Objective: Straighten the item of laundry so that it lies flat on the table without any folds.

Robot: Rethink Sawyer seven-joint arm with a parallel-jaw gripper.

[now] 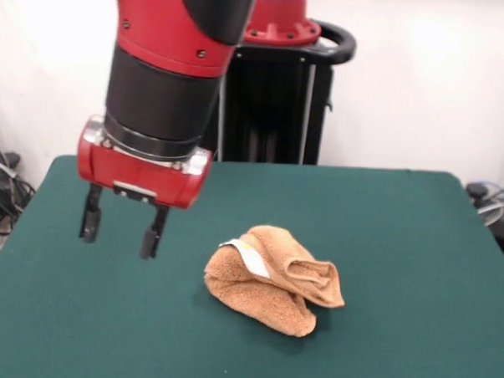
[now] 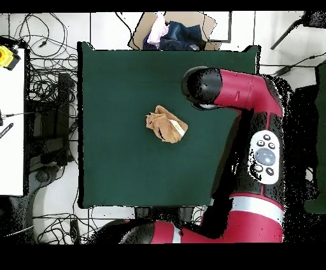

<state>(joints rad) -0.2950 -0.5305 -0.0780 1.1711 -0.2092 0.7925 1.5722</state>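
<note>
Bright, even room light; soft shadows; wall slightly overexposed.

The red and black arm [image 1: 170, 60] comes down from above, its wrist tilted slightly off straight down. The gripper [image 1: 121, 227] hangs in the air with its two dark fingers [image 1: 153, 233] spread apart, holding nothing. From overhead the fingers seem hidden under the arm.

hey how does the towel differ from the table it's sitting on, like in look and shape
The towel is orange-tan; the table is dark green. The towel is crumpled into a folded lump with its white tag showing, whereas the table lies flat and smooth. The towel covers only a small patch near the middle, while the table is far larger. Both have a soft fabric look. The end effector hangs open beside the towel, not touching it.
</note>
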